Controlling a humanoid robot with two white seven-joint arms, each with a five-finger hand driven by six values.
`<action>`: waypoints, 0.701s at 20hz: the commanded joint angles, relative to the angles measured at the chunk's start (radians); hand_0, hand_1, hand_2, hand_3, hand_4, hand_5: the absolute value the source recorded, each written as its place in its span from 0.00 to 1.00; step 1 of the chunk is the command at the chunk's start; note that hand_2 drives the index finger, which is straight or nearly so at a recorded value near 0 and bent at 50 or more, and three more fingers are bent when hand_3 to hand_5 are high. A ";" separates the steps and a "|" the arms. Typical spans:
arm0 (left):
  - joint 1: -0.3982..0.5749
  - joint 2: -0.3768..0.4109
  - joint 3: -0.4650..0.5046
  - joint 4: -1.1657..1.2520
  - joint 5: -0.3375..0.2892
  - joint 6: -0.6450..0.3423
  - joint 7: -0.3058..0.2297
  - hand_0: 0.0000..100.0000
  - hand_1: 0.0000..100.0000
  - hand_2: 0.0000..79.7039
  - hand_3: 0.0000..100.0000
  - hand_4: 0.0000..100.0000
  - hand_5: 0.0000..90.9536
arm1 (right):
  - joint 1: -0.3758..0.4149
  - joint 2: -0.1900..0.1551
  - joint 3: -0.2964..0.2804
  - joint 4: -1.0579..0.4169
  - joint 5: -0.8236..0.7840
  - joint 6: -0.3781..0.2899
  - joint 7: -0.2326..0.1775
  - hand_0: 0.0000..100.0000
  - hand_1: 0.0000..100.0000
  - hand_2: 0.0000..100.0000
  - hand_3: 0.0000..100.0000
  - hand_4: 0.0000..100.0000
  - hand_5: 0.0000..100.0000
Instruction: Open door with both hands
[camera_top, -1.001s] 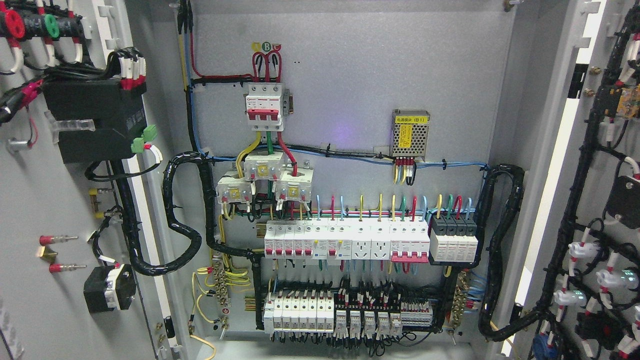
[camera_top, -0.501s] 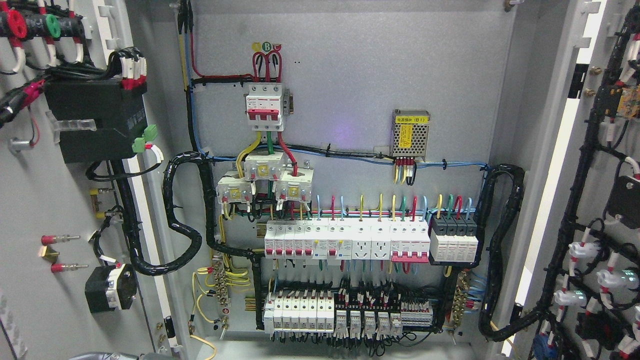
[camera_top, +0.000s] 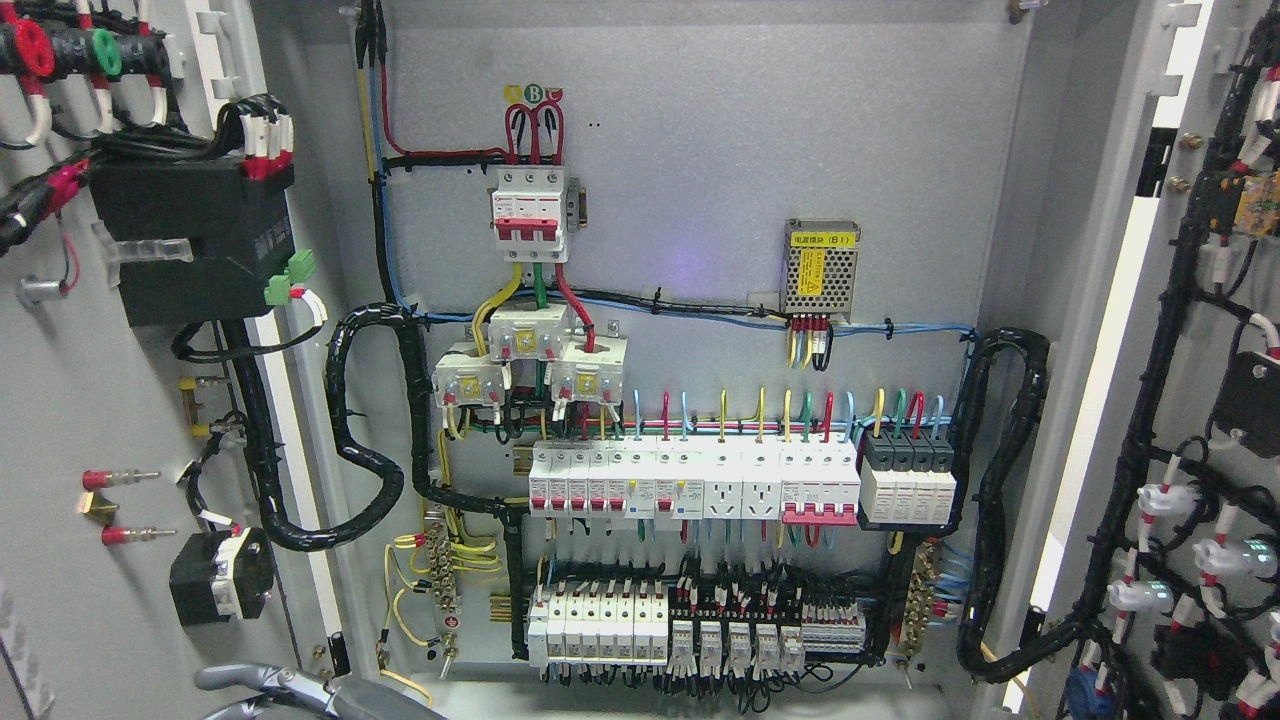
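Doors stand swung wide: the left door (camera_top: 90, 420), a flat grey metal panel with its long axis upright, rises just above the left hand (camera_top: 290, 690), its inner face angled toward the cabinet interior. Grey, smooth, slender fingers (camera_top: 235, 678) poke in at the bottom edge, spread a little and clasping nothing. Right door (camera_top: 1190, 400) is well off to the hand's right, upright too, strung with black cable. Between them, up and right of the hand, white boxy breakers (camera_top: 690, 480) sit in rows.
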 joint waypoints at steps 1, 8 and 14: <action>0.000 -0.026 0.000 0.000 0.000 0.001 0.000 0.12 0.39 0.00 0.00 0.00 0.00 | 0.057 -0.026 -0.050 -0.012 0.042 -0.013 -0.027 0.56 0.00 0.00 0.13 0.08 0.09; 0.000 -0.026 0.000 0.000 0.000 0.001 0.000 0.12 0.39 0.00 0.00 0.00 0.00 | 0.144 -0.075 -0.085 -0.063 0.125 -0.079 -0.114 0.50 0.00 0.00 0.00 0.00 0.00; 0.000 -0.026 0.000 0.000 0.000 0.001 0.000 0.12 0.39 0.00 0.00 0.00 0.00 | 0.244 -0.101 -0.123 -0.088 0.226 -0.170 -0.159 0.48 0.00 0.00 0.00 0.00 0.00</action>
